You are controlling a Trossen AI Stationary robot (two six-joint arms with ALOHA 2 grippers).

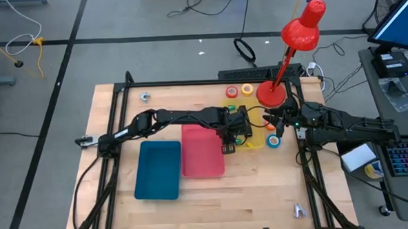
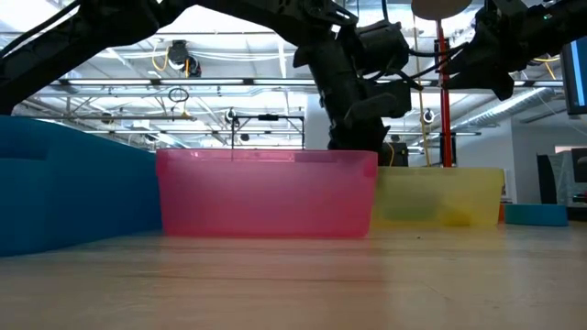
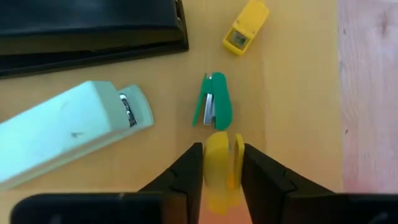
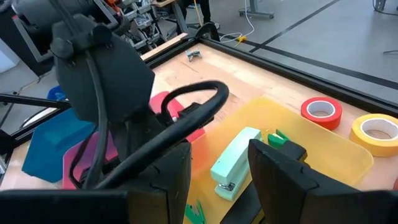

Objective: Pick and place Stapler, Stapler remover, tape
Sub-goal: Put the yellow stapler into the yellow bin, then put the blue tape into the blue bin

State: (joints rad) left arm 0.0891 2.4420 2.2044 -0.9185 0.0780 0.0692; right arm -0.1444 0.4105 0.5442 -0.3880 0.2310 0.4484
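Left wrist view: left tool (image 3: 221,171) over yellow tray (image 3: 298,93), fingers loosely straddling yellow remover (image 3: 219,165) beside green remover (image 3: 212,102); release step likely. Next: lift clear. Right tool (image 4: 217,168) spread, empty, near tray.

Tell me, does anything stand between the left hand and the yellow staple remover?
Nothing visible does. The yellow staple remover sits right at the left hand, in the yellow tray; the green remover lies just beyond.
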